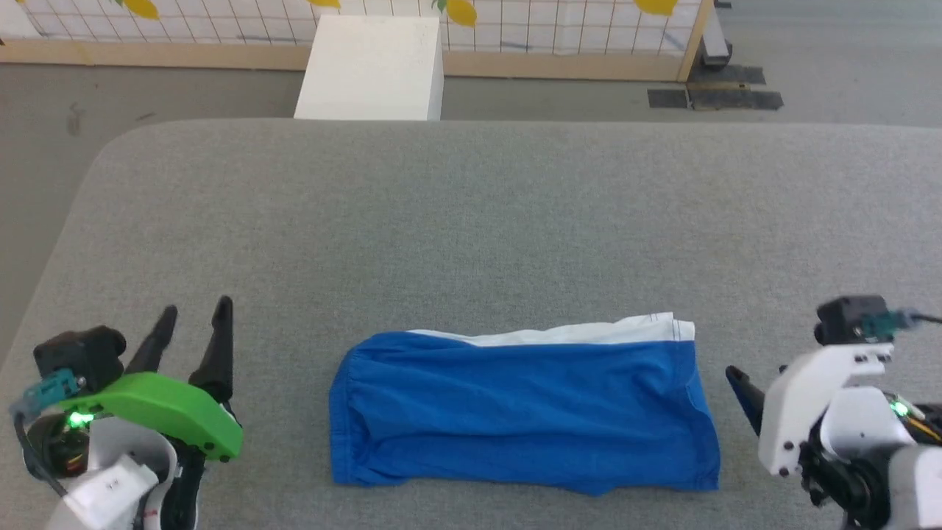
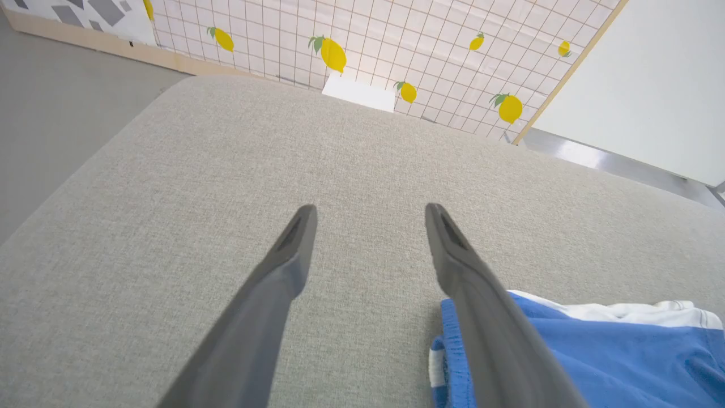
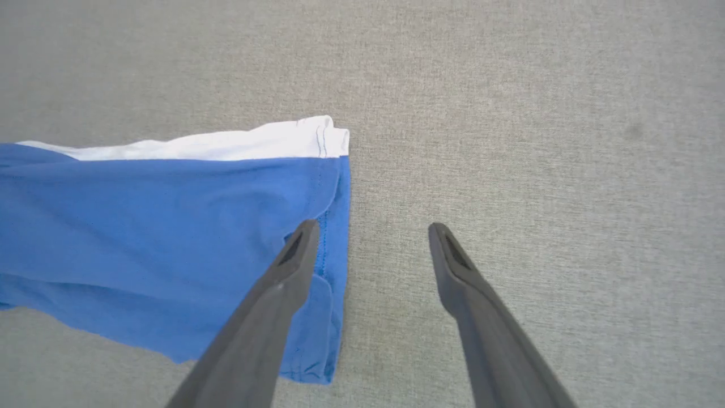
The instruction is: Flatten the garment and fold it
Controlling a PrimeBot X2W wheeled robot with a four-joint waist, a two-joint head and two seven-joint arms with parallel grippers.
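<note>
Folding the garment (image 1: 522, 412) neatly, I think, means pinching the 2 corners of 1 short end and laying them right on the other end, edges matched, no bumps. It lies flat on the grey bench (image 1: 471, 221), blue with a white strip at the back, between my 2 arms. My left gripper (image 1: 197, 305) is open, beside the gathered end, not touching. My right gripper (image 3: 372, 226) is open too, 1 finger over the blue edge.
</note>
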